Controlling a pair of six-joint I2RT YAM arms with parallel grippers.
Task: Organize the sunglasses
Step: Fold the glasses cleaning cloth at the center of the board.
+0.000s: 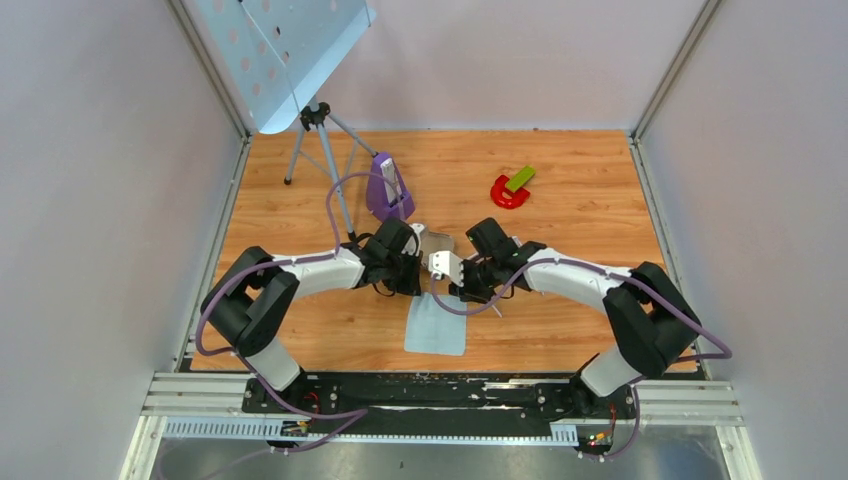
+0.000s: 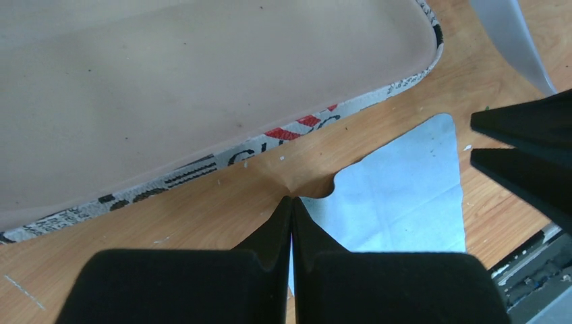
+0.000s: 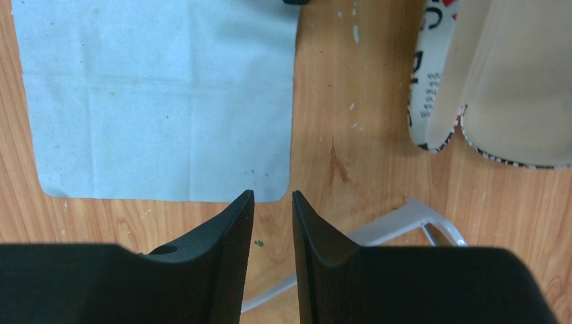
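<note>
The sunglasses lie on the wood under my right gripper; in the right wrist view only part of the thin white frame and one slim arm (image 3: pixel 398 226) show, and the lenses are hidden. My right gripper (image 3: pixel 272 196) is open by a narrow gap and holds nothing; it hovers at the far right corner of the light blue cloth (image 3: pixel 162 101). My left gripper (image 2: pixel 291 199) is shut, pinching a puckered corner of the cloth (image 2: pixel 405 202). The open flag-printed case (image 2: pixel 202 88) lies just beyond it, its beige lining facing up. In the top view both grippers meet above the cloth (image 1: pixel 437 325).
A purple wedge-shaped object (image 1: pixel 388 188) stands behind the left arm. A tripod (image 1: pixel 320 150) holds a perforated pale blue panel at the back left. A red and green object (image 1: pixel 513 188) lies at the back right. Grey walls enclose the table on three sides.
</note>
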